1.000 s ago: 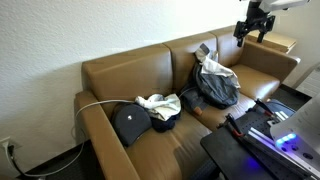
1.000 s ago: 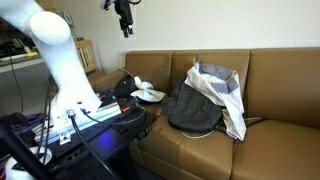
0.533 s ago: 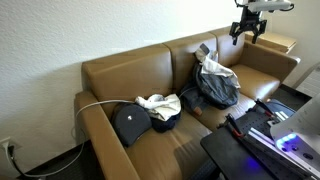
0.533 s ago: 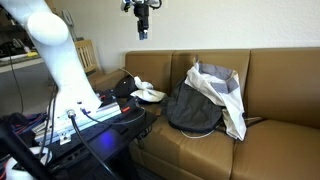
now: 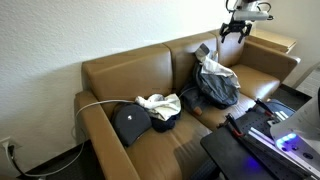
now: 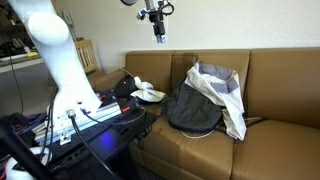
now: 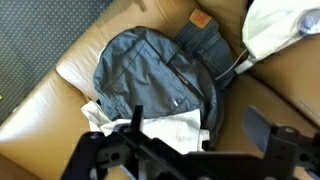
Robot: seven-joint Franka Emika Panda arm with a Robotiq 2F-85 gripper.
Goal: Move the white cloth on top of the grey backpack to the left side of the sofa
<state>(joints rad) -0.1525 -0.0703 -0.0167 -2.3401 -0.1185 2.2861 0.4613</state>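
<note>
Cream wall (image 5: 110, 30) backs a brown leather sofa (image 5: 150, 70) with wide arms, seen in both exterior views. In the middle of the seat a grey backpack (image 5: 220, 90) leans against the back cushion. The white cloth (image 5: 212, 66) is draped over the top of it and, in an exterior view, hangs down the side of the pack (image 6: 228, 92).

At one end of the sofa sits a black bag (image 5: 130, 122). A crumpled pale cloth (image 5: 160, 102) lies against it, and a white cable (image 5: 95, 103) runs over the sofa arm beside it.

The end effector (image 5: 232, 30) hangs high in the air above the sofa back, well above the backpack and touching nothing. Its fingers are spread wide and hold nothing. In an exterior view it points straight down (image 6: 158, 36) in front of the wall, to the side of the backpack (image 6: 195, 108), with the white robot arm (image 6: 50, 50) rising in the foreground.

The wrist view looks down on the backpack (image 7: 150, 70) lying on the sofa leather (image 7: 50, 110), with grey carpet (image 7: 40, 25) beyond. The white cloth (image 7: 165, 125) shows at the near edge of the pack, between the two spread dark fingers (image 7: 95, 155). Blue denim (image 7: 205, 40) sticks out from behind the pack and carries a small tan label patch (image 7: 200, 19); any writing on it is too small to read.
</note>
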